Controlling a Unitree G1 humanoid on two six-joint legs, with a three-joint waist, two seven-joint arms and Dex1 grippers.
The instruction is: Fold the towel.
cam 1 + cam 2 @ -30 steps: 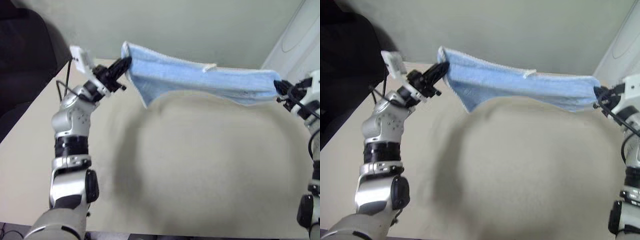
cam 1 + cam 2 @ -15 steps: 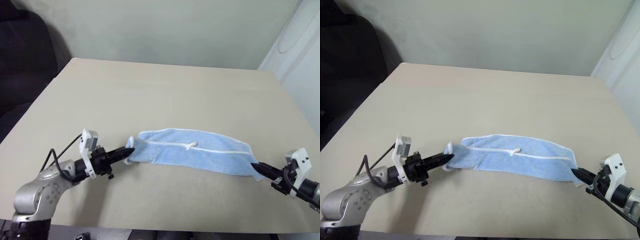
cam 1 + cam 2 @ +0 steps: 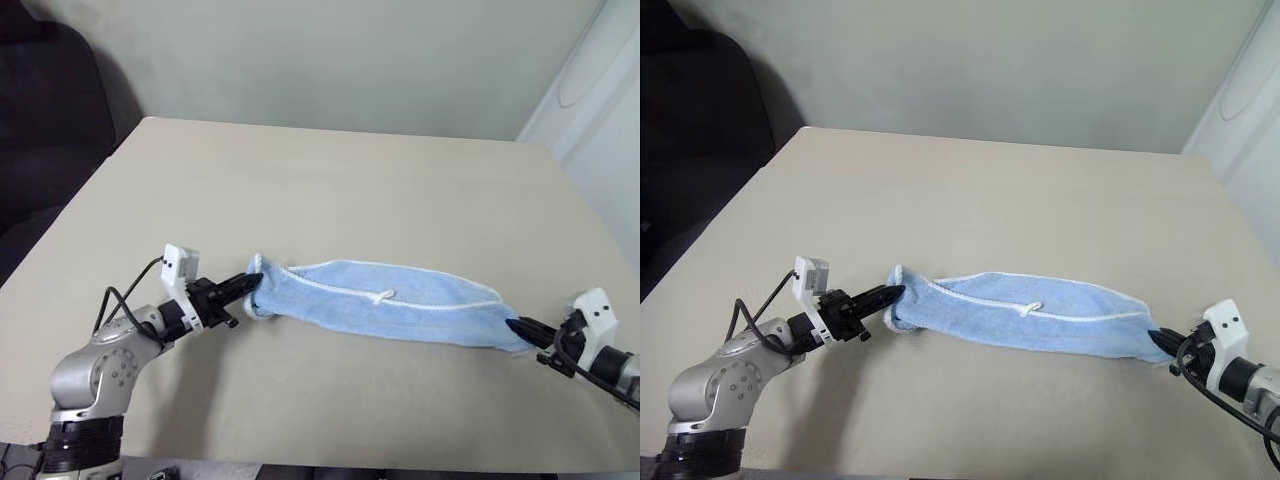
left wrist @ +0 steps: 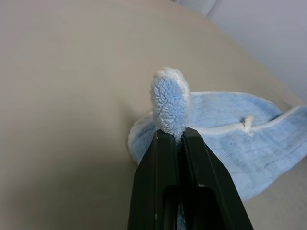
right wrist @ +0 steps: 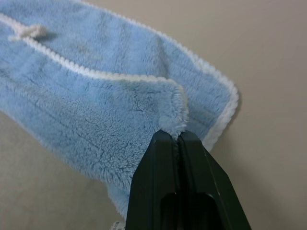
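Observation:
The light blue towel (image 3: 390, 305) lies stretched in a long doubled band across the near part of the beige table (image 3: 330, 180), its white stitched edge and small white loop tag (image 3: 379, 296) facing up. My left gripper (image 3: 252, 285) is shut on the towel's left end (image 4: 169, 103), which bunches above the black fingers (image 4: 160, 163). At the other end, my right gripper (image 3: 520, 326) is shut on a folded corner (image 5: 173, 117) near the table's near right edge.
A dark chair (image 3: 40, 110) stands off the table's left side. A pale wall runs behind the far edge and a white panel (image 3: 590, 90) stands at the right. Bare tabletop stretches beyond the towel.
Both grippers came down from high over the table with the towel hanging between them. The towel now rests on the table, held at both ends, drawn a little toward me.

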